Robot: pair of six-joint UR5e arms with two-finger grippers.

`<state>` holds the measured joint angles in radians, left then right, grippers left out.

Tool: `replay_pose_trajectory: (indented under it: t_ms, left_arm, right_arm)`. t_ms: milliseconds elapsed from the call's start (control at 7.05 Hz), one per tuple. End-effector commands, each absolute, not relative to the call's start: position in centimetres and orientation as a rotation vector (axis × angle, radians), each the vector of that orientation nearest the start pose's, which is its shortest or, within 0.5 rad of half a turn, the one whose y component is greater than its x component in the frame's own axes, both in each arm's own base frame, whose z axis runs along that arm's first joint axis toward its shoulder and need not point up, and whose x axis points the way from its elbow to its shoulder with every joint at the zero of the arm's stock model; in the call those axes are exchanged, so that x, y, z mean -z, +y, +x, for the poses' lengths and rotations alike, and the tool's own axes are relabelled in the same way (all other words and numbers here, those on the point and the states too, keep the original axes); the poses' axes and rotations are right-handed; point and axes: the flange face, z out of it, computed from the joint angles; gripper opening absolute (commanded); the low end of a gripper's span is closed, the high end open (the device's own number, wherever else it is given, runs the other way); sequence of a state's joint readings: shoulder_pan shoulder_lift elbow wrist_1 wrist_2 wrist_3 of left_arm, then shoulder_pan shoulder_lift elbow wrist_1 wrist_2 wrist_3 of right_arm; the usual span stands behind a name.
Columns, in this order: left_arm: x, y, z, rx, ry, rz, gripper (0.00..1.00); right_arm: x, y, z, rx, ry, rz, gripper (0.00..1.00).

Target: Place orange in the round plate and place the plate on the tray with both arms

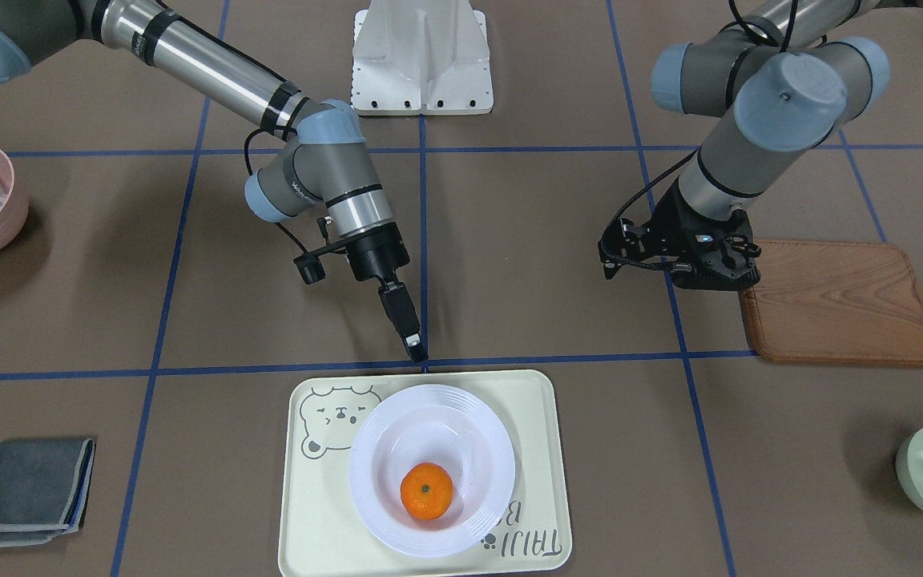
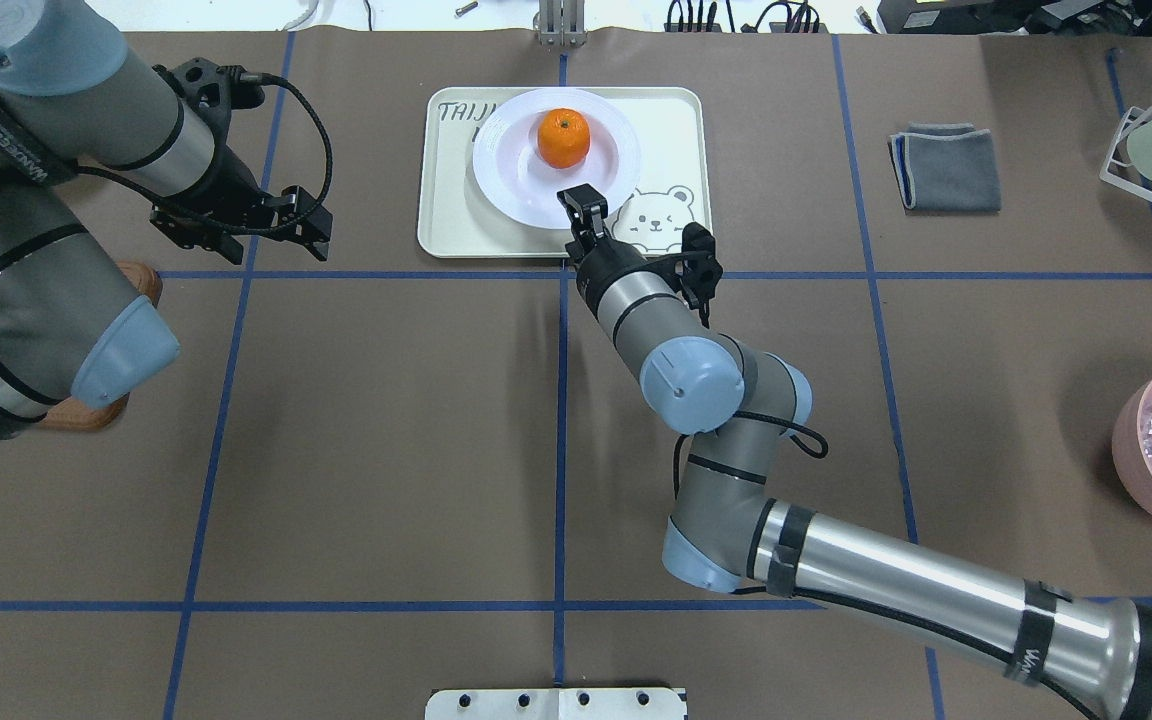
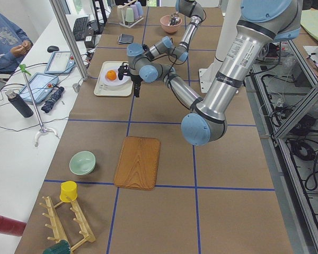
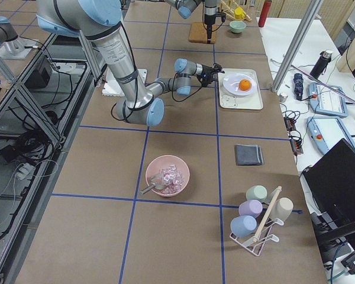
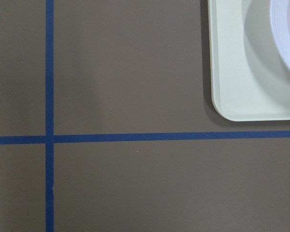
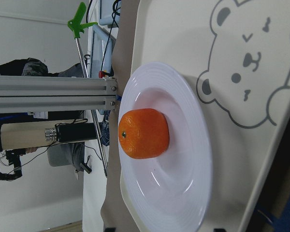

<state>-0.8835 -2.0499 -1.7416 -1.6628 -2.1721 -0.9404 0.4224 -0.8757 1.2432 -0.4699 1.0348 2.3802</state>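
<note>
Orange [image 1: 426, 490]: lying in the well of the round plate [image 1: 373, 449].
Round plate: resting on the tray [image 1: 313, 513], at the middle of the worktop [image 1: 509, 264] edge opposite the robot.
Right hand [image 1: 416, 350]: fingers parted, empty, just off the tray's rim.
Left hand [image 1: 706, 268]: over the wooden board [image 1: 838, 300] edge; I cannot tell its grip.

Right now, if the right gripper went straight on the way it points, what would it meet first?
Probably the orange or the inside of the round plate: the right gripper angles down toward it, and its wrist view faces the plate and orange. Depth is unclear; the tray might come first.
</note>
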Motion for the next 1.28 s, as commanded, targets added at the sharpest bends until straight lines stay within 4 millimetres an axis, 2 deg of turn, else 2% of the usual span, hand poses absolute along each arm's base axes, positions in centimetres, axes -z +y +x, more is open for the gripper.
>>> replay_pose_trajectory:
  t_ms: [0, 142, 284, 426, 568, 709, 851, 993, 1135]
  left_arm:
    - [-29.5, -54.2, 34.5, 0.011, 0.914, 0.078, 0.99]
    - [-29.3, -54.2, 34.4, 0.007, 0.916, 0.083, 0.99]
    - [-29.4, -54.3, 34.2, 0.005, 0.914, 0.087, 0.99]
    - [-29.4, -54.7, 33.6, 0.013, 0.914, 0.094, 0.98]
    - [-29.5, -54.9, 33.1, 0.013, 0.911, 0.103, 0.98]
    - [-29.5, -55.4, 32.3, -0.021, 0.908, 0.132, 0.98]
    - [-29.6, -56.1, 31.1, -0.025, 0.903, 0.151, 0.98]
    - [-31.2, -56.7, 29.1, -0.045, 0.880, 0.173, 0.98]
    - [-33.4, -57.3, 26.1, -0.095, 0.847, 0.212, 0.98]
  right_arm:
    - [-28.5, -41.8, -56.5, -1.270, -1.638, 0.160, 1.00]
    - [-30.2, -39.5, -55.5, -1.091, -1.573, 0.260, 1.00]
    - [-31.3, -38.1, -54.8, -0.826, -1.500, 0.359, 1.00]
    - [-32.7, -39.3, -53.3, -0.744, -1.467, 0.346, 1.00]
    - [-33.5, -43.8, -49.7, -0.644, -1.433, 0.308, 1.00]
    - [-34.2, -48.4, -45.1, -0.497, -1.345, 0.295, 1.00]
    - [-35.3, -52.8, -39.7, -0.389, -1.258, 0.292, 1.00]
    - [-36.1, -55.8, -35.2, -0.258, -1.155, 0.307, 1.00]
    - [-37.7, -57.3, -30.6, -0.140, -1.057, 0.329, 1.00]
